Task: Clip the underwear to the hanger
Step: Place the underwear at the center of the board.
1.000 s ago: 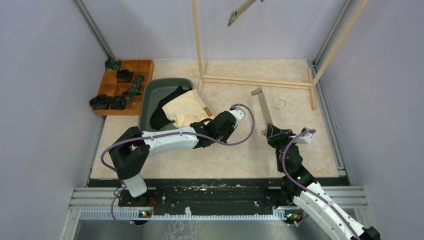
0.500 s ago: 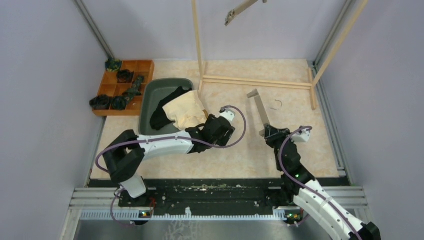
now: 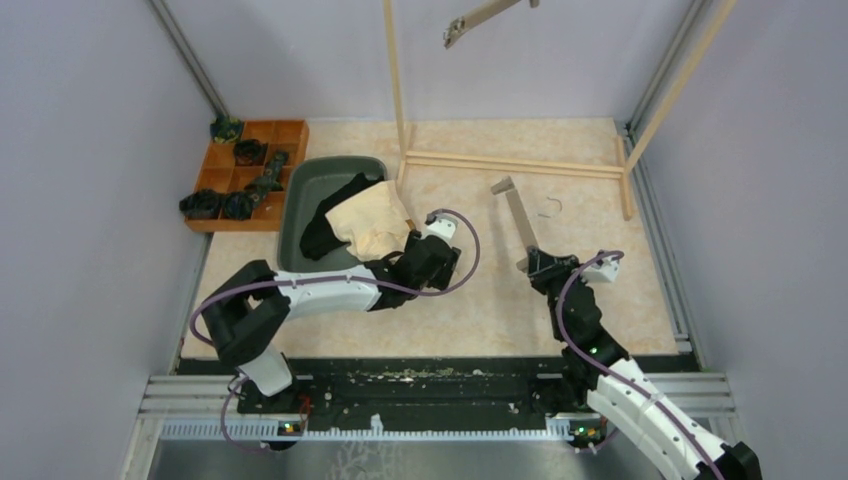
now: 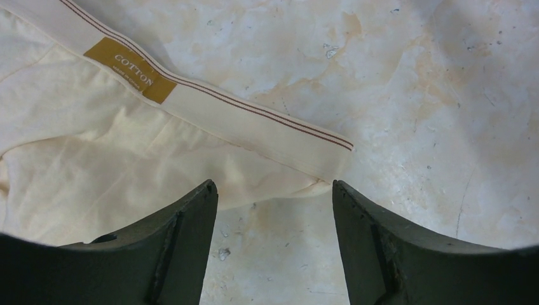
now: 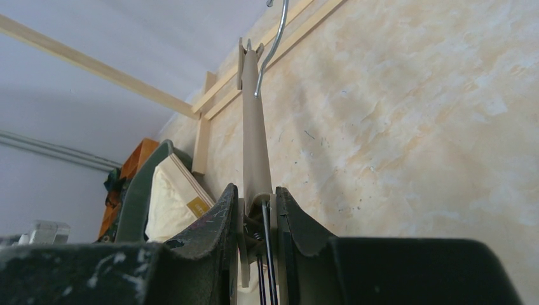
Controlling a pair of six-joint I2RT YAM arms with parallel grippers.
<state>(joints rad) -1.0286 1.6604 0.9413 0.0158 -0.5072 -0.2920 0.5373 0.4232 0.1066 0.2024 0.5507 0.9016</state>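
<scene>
The cream underwear (image 3: 368, 222) spills out of the dark green bin (image 3: 298, 190) onto the table, with the black underwear (image 3: 330, 222) beside it in the bin. My left gripper (image 3: 408, 246) is open just short of the cream waistband corner. In the left wrist view that corner (image 4: 321, 149) lies flat between and beyond my spread fingers (image 4: 191, 222), and the gripper (image 4: 274, 190) holds nothing. The beige hanger (image 3: 518, 215) stretches away over the table with its wire hook (image 3: 548, 208) at the side. My right gripper (image 3: 538, 264) is shut on the hanger's near clip (image 5: 254, 210).
An orange compartment tray (image 3: 290, 135) with dark items sits at the back left. The wooden rack frame (image 3: 510, 162) stands at the back, and another hanger (image 3: 485, 16) hangs from it above. Grey walls close in both sides.
My left gripper opened, let go of the cream underwear and shifted left toward the bin. The hanger's far end swung slightly left in my right gripper.
</scene>
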